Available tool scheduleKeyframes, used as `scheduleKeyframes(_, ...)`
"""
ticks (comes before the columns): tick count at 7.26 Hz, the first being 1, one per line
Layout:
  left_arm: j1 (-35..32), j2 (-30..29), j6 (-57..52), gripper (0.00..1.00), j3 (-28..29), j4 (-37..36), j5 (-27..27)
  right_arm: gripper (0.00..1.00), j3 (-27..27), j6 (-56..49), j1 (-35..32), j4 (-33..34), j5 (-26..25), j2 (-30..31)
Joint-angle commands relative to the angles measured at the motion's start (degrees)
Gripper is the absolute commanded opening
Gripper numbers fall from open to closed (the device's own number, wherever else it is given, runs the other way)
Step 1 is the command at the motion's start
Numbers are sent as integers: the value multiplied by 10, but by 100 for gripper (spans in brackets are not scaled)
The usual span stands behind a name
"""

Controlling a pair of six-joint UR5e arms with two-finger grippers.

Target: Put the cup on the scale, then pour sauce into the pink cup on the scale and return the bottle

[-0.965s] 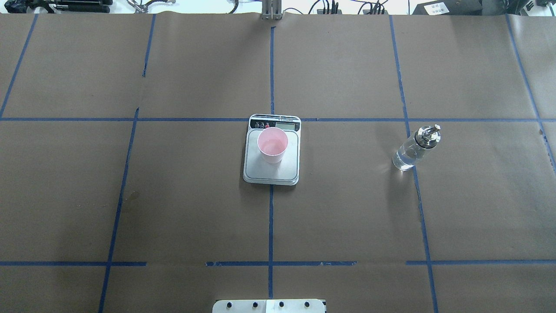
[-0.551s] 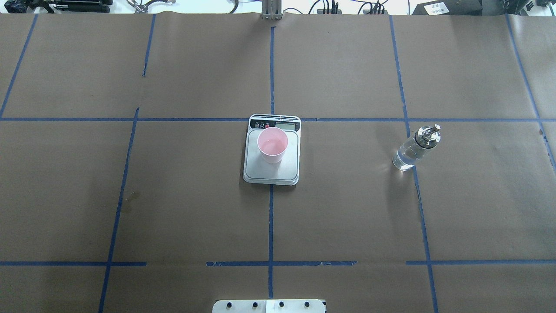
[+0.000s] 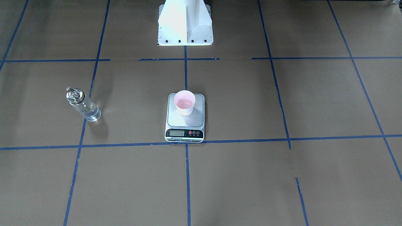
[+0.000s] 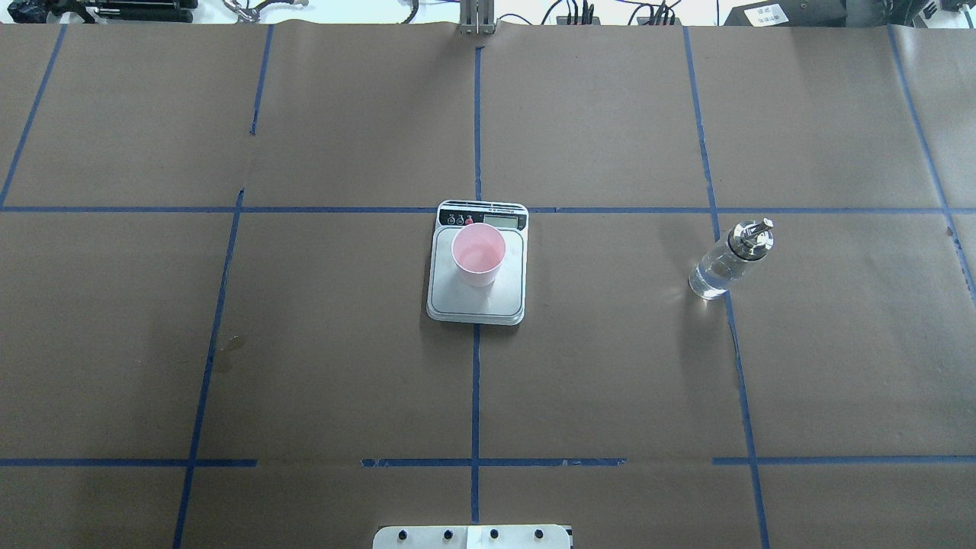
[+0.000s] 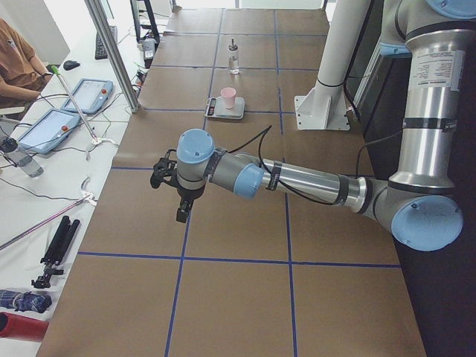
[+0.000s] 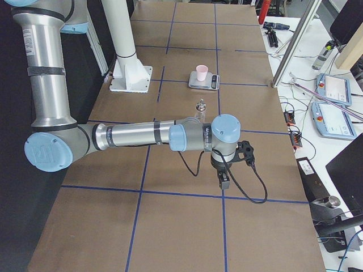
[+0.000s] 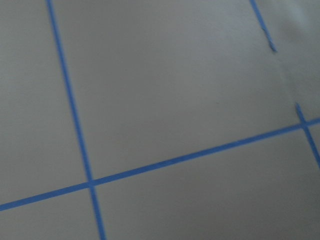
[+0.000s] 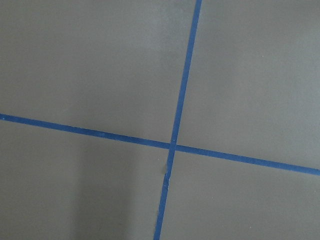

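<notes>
Nothing has moved; left hand (image 5: 181, 214) and right hand (image 6: 224, 181) hover, both wide open.

Links: silver tubes (image 5: 312, 181) are gleaming, with black bands ringing them.
Joints: pale blue caps (image 5: 195, 145) are covering each one.
Cables: a black cable (image 6: 262, 200) is trailing off the wrist.
Base: a white pedestal (image 3: 185, 22) is showing dark bolts.

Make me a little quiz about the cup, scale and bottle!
1. True or false: the small pale pink paper cup stands on the flat silver-grey kitchen scale.
2. The clear glass bottle with the silver spout cap is: A) lying on the scale; B) upright on the brown paper-covered table, apart from the scale; C) inside the cup.
3. Fill in: the bottle is on the robot's ____ side.
Key: 1 true; 2 B; 3 right.
</notes>
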State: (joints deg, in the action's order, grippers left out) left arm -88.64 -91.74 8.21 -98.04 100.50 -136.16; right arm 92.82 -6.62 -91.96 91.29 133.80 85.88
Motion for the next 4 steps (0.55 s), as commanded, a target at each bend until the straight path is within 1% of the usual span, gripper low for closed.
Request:
scheduleKeyframes(1, -15, -23, -88, 100, 100, -24, 5, 100, -12, 2, 0, 20, 1, 0)
scheduleKeyframes(2, -15, -38, -109, 100, 151, -25, 9, 100, -7, 2, -1, 51, 13, 0)
scheduleKeyframes(4, -16, -30, -109, 100, 159, -27, 20, 100, -4, 2, -2, 61, 22, 3)
